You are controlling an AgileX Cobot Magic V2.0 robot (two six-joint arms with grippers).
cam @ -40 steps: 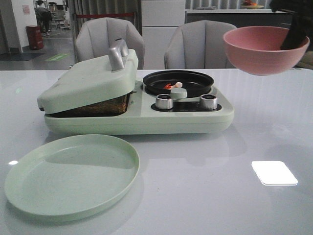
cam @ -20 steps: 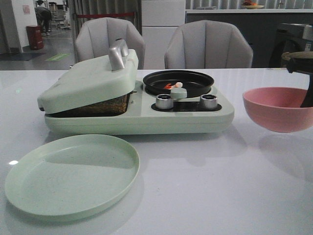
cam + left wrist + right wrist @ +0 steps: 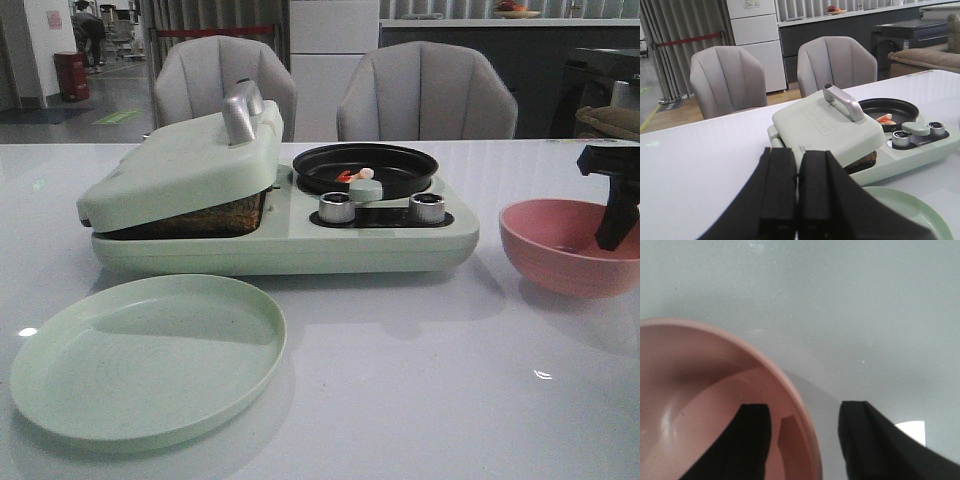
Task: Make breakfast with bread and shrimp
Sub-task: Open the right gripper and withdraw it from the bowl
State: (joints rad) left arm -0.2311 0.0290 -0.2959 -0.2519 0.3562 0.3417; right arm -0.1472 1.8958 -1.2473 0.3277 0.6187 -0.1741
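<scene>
Right end effector (image 3: 612, 243): fingers astride the rim of the pink round plastic bowl (image 3: 560, 240), one inside the wall, one outside. In the right wrist view a narrow gap shows on each side of the rim, so the grip reads as slackened rather than clamped. The bowl sits on the white glossy table (image 3: 420, 380) near its right edge; its interior appears empty.

Left end effector (image 3: 797, 192): fingers pressed together, nothing between them, positioned over the table's left portion, to the left and on the near side of the pale green round plate (image 3: 148, 355) at the front left corner.

Shrimp (image 3: 352, 175): small orange and white pieces lying in the round black frying pan (image 3: 364, 168) on the right half of the mint green breakfast maker (image 3: 280, 235). Too small to give a long axis or heading.

Bread (image 3: 215, 215): a brown edge visible under the tilted lid (image 3: 180, 170) with silver handle (image 3: 241, 112); lying flat, long axis along the table's front edge.

Judgement: the lid handle lies ahead and to the right of the left end effector, well apart from the right one, so the left arm is nearer for lifting the lid. The shrimp lie nearer the right arm, left of and beyond the bowl.
</scene>
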